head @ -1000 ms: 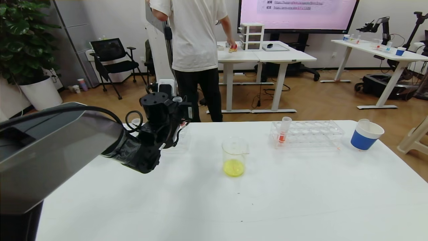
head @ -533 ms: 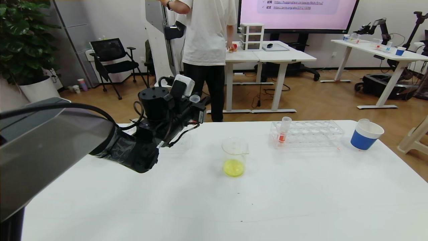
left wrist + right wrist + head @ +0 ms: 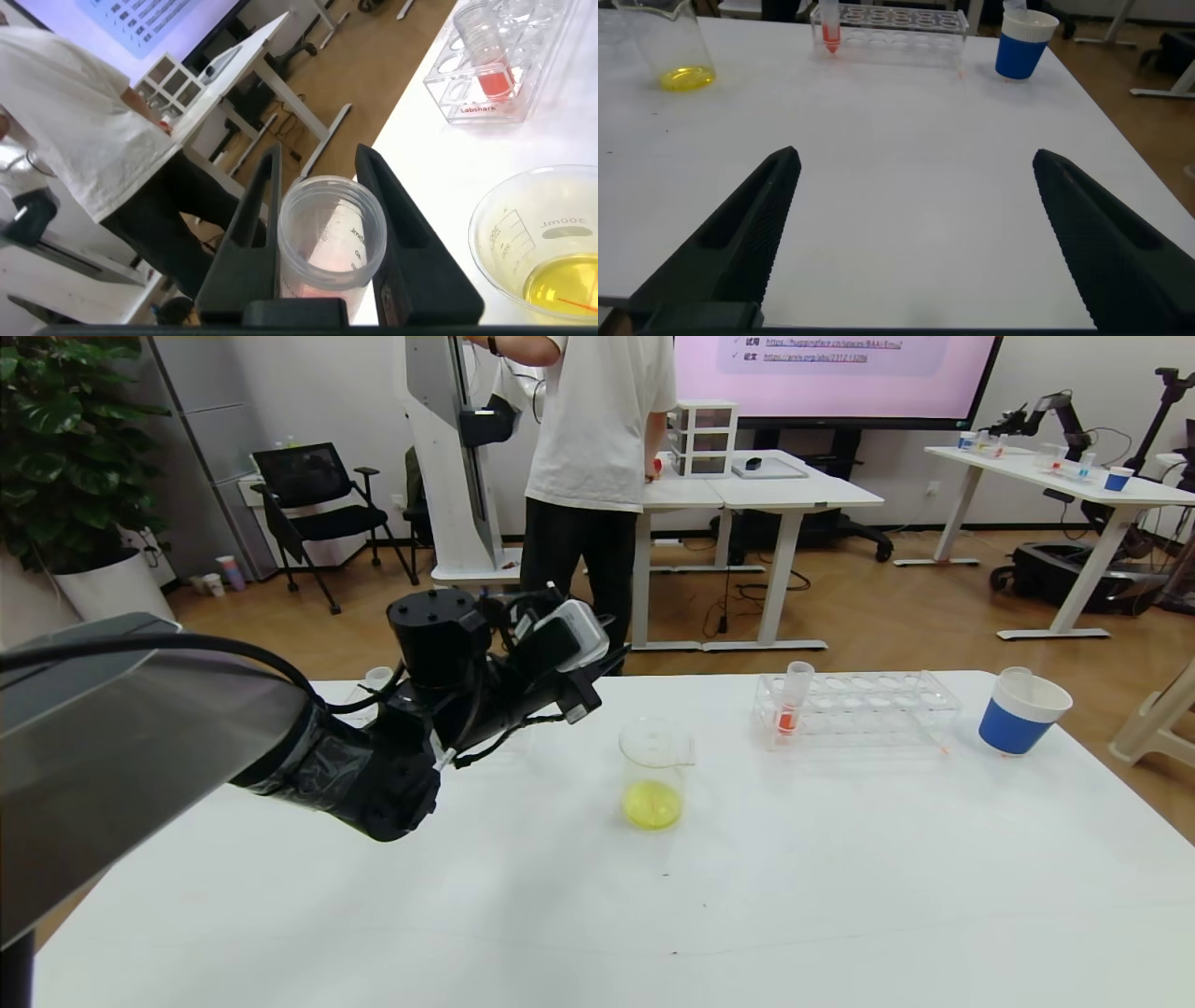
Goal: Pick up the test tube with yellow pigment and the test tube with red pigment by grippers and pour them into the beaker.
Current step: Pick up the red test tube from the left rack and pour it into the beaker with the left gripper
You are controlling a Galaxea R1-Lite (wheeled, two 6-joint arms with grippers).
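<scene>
**Left arm carries a tube toward the beaker, yellow already in**

The left gripper [image 3: 320,155] is clamped on a clear test tube [image 3: 332,233], one black finger on each side of it. The tint low in the tube looks pinkish, so it is probably the test tube with red pigment, though the wrist view looks down its mouth and the colour is hard to call. In the head view the dark left arm reaches in from the left of the frame, wrist rolled, and the gripper hangs above the table [image 3: 840,877], near the beaker [image 3: 653,770] and to its upper left.

The beaker stands at centre frame with yellow liquid pooled in its bottom, so the yellow pour appears done and the red one is in hand. The next move calls for bringing the tube's mouth over the beaker's rim, then tipping it slowly.

A second red tube [image 3: 794,700] stands in the clear rack [image 3: 859,709], right of centre. The right gripper [image 3: 915,187] idles low over the table, fingers spread wide and holding nothing.
</scene>
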